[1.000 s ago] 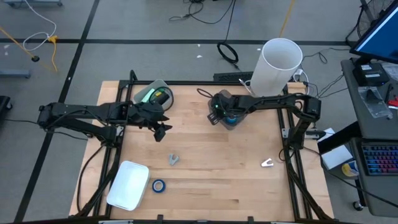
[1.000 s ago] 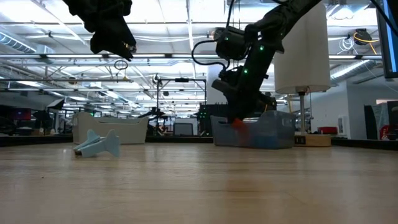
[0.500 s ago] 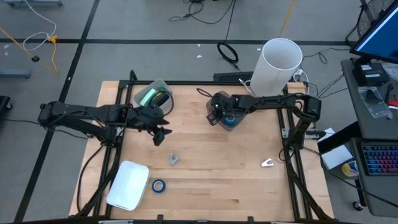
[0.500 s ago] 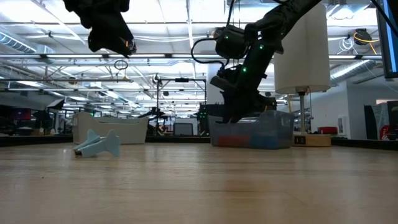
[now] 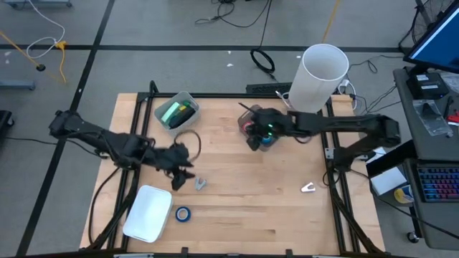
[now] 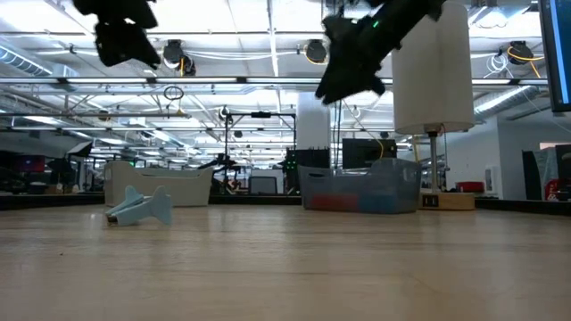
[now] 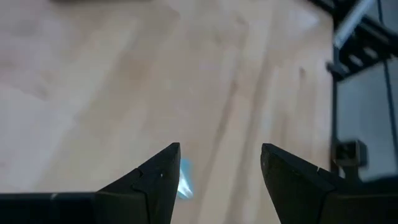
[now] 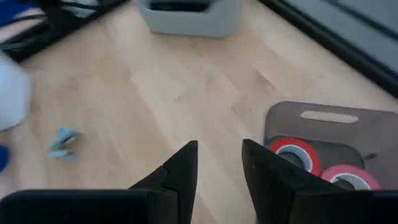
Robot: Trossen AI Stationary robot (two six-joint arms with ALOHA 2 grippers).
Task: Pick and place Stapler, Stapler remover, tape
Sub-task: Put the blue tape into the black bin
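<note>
High view, counter [image 5: 237,215]: wooden; it carries one white tray [image 5: 147,213], one blue tape roll [image 5: 183,213] just beside the tray, one grey-blue staple remover [image 5: 200,184], one white staple remover [image 5: 308,188], one bin with green contents [image 5: 174,111] and one clear bin [image 5: 259,134].
High view, left end effector [image 5: 181,179]: above the counter, near the grey-blue staple remover.
High view, right end effector [image 5: 252,140]: at the clear bin.
Low view: grey-blue staple remover [image 6: 141,206] lies on the counter; clear bin [image 6: 361,186] stands behind; both arms are raised.
Left wrist view, left end effector [image 7: 219,163]: fingers spread, released, nothing between them.
Right wrist view, right end effector [image 8: 219,158]: narrow gap, nothing grasped; one red and one pink tape roll [image 8: 293,153] in the clear bin.
Writing: none legible.
</note>
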